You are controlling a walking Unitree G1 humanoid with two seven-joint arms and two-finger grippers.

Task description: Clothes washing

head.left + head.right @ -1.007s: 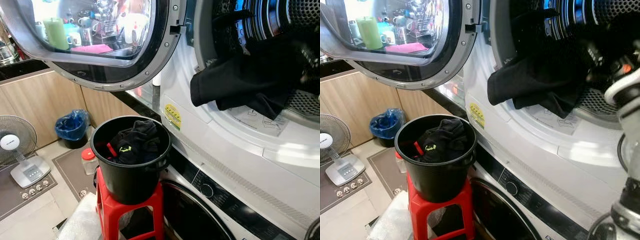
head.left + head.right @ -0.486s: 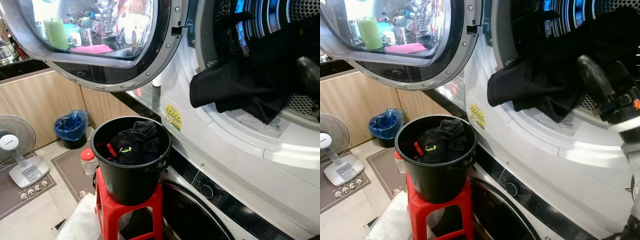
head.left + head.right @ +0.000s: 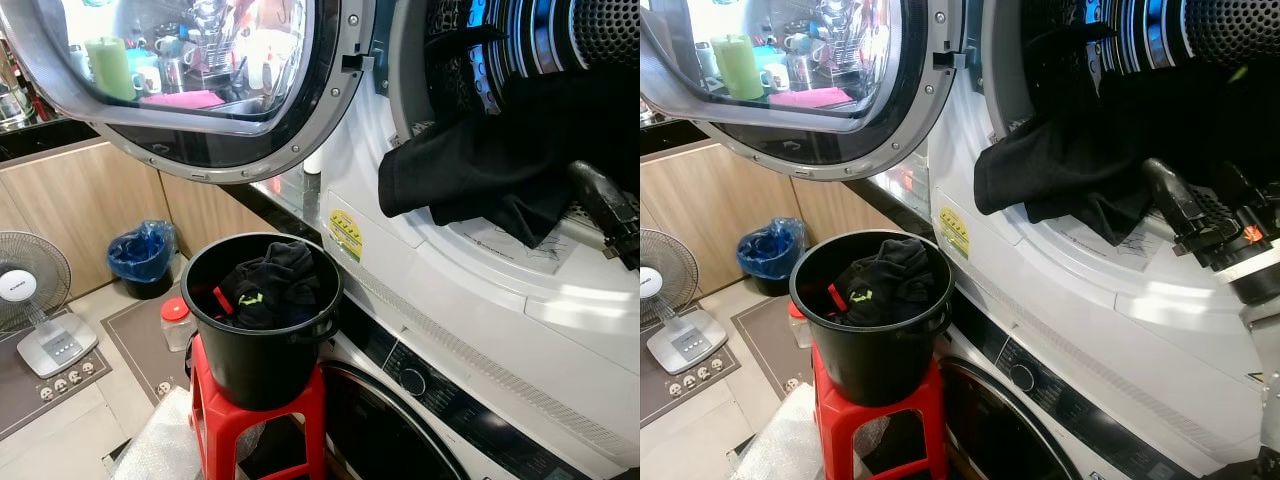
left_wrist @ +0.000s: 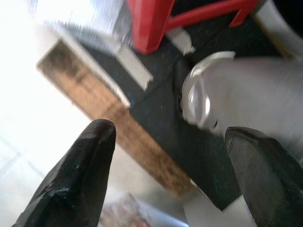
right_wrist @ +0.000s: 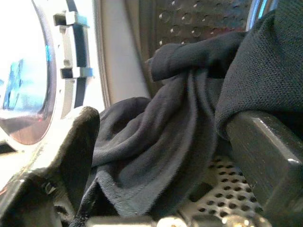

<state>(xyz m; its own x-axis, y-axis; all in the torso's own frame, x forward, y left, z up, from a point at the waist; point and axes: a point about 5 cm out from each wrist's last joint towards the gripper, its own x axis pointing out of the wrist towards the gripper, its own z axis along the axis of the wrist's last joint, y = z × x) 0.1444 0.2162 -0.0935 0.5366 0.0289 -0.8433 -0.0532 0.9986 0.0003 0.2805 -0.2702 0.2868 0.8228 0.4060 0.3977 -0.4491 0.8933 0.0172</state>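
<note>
A black garment [image 3: 470, 170] hangs out of the open upper drum [image 3: 610, 30] and over its white rim. My right gripper [image 3: 1200, 192] hovers at the drum mouth, just right of the hanging cloth. In the right wrist view its fingers [image 5: 71, 151] stand wide apart and open, with the dark cloth [image 5: 156, 142] lying on the perforated drum wall ahead of them. Below and to the left, a black bucket [image 3: 260, 360] on a red stool [image 3: 215, 420] holds more dark clothes [image 3: 270, 285]. My left gripper [image 4: 165, 179] hangs idle and open near the stool's foot.
The drum's round glass door [image 3: 200, 90] is swung open to the left, above the bucket. A second machine's door [image 3: 380, 430] sits under the drum. On the floor to the left stand a fan [image 3: 35, 290], a blue-lined bin [image 3: 140, 255] and a patterned floor mat.
My right gripper has drawn back out of the drum and sunk toward its rim. The black garment still hangs over the rim as before.
</note>
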